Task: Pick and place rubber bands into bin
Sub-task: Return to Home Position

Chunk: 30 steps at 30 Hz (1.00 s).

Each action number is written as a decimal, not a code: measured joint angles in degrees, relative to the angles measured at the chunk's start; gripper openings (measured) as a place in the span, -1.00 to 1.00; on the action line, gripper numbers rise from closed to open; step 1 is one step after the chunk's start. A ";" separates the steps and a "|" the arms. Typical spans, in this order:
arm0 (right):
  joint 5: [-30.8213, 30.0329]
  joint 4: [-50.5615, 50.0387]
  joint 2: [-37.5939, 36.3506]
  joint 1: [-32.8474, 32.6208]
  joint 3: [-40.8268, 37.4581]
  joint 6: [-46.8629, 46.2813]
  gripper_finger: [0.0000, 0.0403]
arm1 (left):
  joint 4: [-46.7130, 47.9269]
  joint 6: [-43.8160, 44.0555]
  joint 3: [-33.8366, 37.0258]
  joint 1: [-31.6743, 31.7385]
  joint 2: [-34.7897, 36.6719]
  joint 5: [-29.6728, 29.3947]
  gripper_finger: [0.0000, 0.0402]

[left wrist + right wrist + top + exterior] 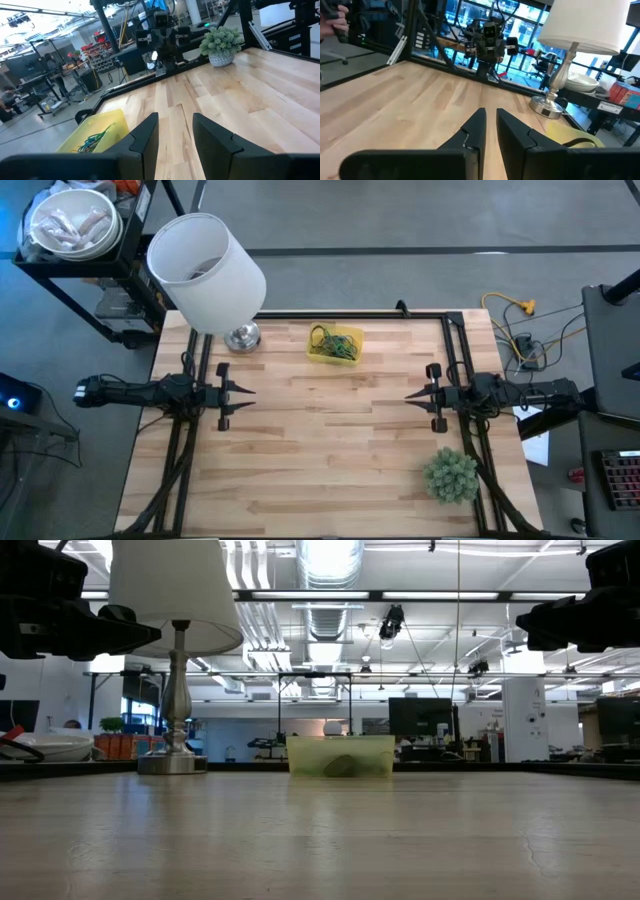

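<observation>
The yellow translucent bin (335, 344) sits near the table's far edge, at its middle, with green and dark rubber bands (332, 341) piled inside; it also shows in the low view (340, 755) and the left wrist view (94, 133). No loose bands show on the wood. My left gripper (250, 391) hovers at the table's left side, high above the wood, fingers a little apart (175, 131). My right gripper (408, 395) hovers at the right side, its fingers nearly together with a narrow gap (491, 127). Both point toward the table's middle.
A lamp with a big white shade (205, 272) and a metal base (241, 337) stands at the far left corner. A small potted plant (451, 475) sits near the right near corner. A white bowl (72, 225) rests on a cart beyond the table.
</observation>
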<state>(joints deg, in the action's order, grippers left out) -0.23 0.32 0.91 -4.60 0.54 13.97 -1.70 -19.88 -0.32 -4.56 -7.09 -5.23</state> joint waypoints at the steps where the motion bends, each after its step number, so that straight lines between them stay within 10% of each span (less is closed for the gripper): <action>1: -0.17 0.04 -0.02 0.00 0.00 -0.27 -0.81 | 0.00 0.00 0.00 -0.02 -0.01 0.00 -0.48; 7: -9.91 1.75 0.38 0.04 0.00 -7.71 -0.81 | -0.41 0.96 0.00 -0.02 0.06 -2.99 -0.48; 30: -10.32 1.84 1.07 0.00 0.00 -9.59 -0.81 | -1.59 13.05 0.02 0.05 -3.38 -10.54 -0.48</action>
<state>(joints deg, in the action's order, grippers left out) -10.55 2.15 1.98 -4.60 0.54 4.38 -3.29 -6.83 -0.30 -4.51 -10.47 -15.77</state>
